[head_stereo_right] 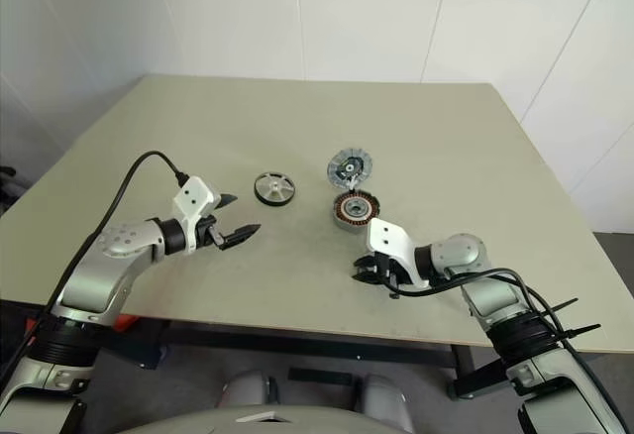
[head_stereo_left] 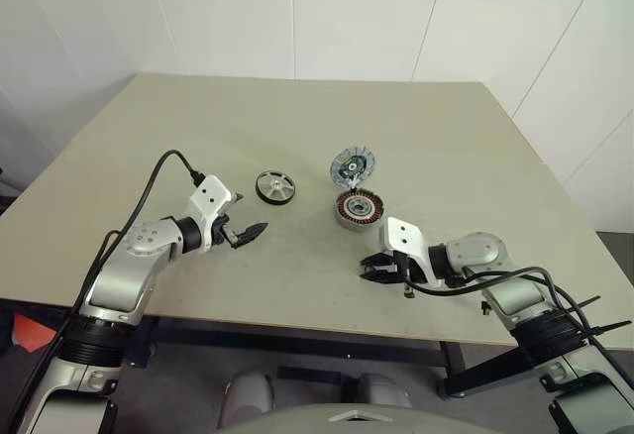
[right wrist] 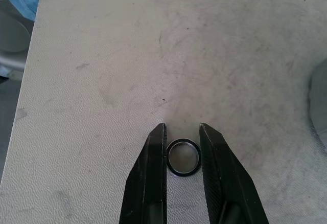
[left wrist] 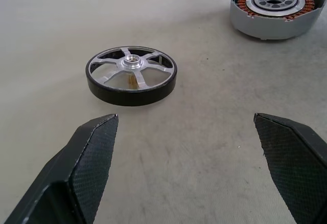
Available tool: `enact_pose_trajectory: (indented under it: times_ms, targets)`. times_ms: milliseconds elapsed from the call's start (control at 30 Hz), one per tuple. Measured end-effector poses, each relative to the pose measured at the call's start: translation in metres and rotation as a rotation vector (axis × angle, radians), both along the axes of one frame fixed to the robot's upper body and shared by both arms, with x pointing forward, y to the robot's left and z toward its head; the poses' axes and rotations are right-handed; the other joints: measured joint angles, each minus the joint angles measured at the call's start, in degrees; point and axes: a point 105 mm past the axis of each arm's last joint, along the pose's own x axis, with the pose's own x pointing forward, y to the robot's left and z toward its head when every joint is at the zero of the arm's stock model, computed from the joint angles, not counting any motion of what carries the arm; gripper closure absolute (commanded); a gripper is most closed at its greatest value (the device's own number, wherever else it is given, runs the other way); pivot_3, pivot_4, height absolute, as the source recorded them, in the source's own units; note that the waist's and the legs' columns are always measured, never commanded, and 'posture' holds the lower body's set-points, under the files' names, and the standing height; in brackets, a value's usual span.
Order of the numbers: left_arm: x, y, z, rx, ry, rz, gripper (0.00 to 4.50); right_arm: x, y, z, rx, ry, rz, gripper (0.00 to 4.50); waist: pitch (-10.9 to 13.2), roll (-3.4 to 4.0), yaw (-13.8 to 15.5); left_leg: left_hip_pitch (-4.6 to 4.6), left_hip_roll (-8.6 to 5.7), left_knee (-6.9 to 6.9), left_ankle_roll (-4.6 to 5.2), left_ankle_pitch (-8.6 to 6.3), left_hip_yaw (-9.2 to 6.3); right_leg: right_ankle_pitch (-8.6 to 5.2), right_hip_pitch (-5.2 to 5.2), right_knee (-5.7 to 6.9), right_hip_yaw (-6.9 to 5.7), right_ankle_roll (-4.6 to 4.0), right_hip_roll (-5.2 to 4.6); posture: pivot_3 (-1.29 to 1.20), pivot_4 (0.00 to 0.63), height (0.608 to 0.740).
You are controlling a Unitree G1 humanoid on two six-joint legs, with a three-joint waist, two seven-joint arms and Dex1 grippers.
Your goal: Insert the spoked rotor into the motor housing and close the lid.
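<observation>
Before the spread left fingers [left wrist: 92,162], the spoked rotor [left wrist: 131,75] is lying flat on the worktop [left wrist: 204,147], likely rigid and light, best pinched across its rim; right fingers [right wrist: 153,173] are closing around a small ring [right wrist: 183,157].

one spoked rotor [head_stereo_left: 275,187], one motor housing [head_stereo_left: 358,208], one lid [head_stereo_left: 353,166], one washer ring [right wrist: 183,157]

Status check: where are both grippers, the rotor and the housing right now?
Left gripper open, facing spoked rotor, flat on table. Right gripper straddling small ring. Motor housing empty, lid up. Nothing blocking.
</observation>
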Motion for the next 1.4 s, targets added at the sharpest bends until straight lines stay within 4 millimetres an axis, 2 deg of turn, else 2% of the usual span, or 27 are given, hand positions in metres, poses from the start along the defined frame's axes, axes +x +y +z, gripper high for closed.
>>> enact_pose_trajectory:
  times_ms: [167,267,400,500,667,767,967,1400]
  targets:
    - [0.001,0.000,0.000,-0.001,-0.003,0.006,0.00,0.004,0.000,0.002,-0.005,0.000,-0.010,3.86,0.0,0.00,0.0,-0.01,0.00,0.00,0.00,0.00,0.00,0.00,-0.05,0.00,0.00,0.00,0.00,0.00,0.000,0.740]
    - [0.001,0.000,0.000,-0.002,-0.004,0.009,0.00,0.014,-0.003,0.009,-0.008,-0.027,-0.051,3.86,0.0,0.02,0.0,-0.12,-0.01,0.00,0.00,0.01,0.00,0.00,-0.16,0.01,0.01,0.00,0.00,0.00,0.000,0.740]
    - [0.001,-0.001,-0.001,-0.008,-0.003,0.011,0.00,0.033,-0.003,0.048,0.016,-0.141,-0.075,3.86,0.0,0.03,0.0,-0.40,0.00,-0.04,0.03,-0.01,0.00,0.03,-0.47,0.13,0.03,-0.04,0.01,0.00,0.000,0.740]
    - [0.002,-0.002,0.000,-0.012,-0.004,0.012,0.00,0.043,0.004,0.081,0.054,-0.231,-0.061,3.86,0.0,0.05,0.1,-0.88,0.02,-0.10,0.07,-0.03,0.00,0.28,-1.03,0.24,0.02,-0.49,0.03,0.00,0.000,0.740]
    - [0.004,-0.003,-0.001,-0.016,-0.005,0.014,0.00,0.057,0.015,0.104,0.091,-0.283,-0.067,3.86,0.0,0.06,0.1,-1.30,0.01,-0.06,0.33,0.02,0.01,0.27,-1.38,0.24,0.02,-0.52,0.04,0.00,0.000,0.740]
    - [0.004,-0.005,-0.001,-0.021,-0.009,0.015,0.00,0.070,0.019,0.099,0.101,-0.274,-0.098,3.86,0.0,0.05,0.1,-1.18,0.02,-0.01,0.15,-0.06,0.01,0.27,-1.26,0.26,0.02,-0.53,0.03,0.00,0.000,0.740]
    - [0.004,-0.003,-0.001,-0.018,-0.014,0.029,0.00,0.088,0.023,0.067,0.089,-0.209,-0.160,3.86,0.0,0.06,0.2,-1.07,0.01,0.03,0.03,-0.01,0.01,0.30,-1.19,0.38,0.02,-0.57,0.02,0.00,0.000,0.740]
    - [0.000,0.001,-0.004,-0.013,-0.012,0.044,0.00,0.094,0.012,0.056,0.044,-0.214,-0.176,3.86,0.0,0.06,0.1,-1.02,0.03,0.10,0.03,0.00,0.01,0.29,-1.21,0.57,0.03,-0.58,0.03,0.00,0.000,0.740]
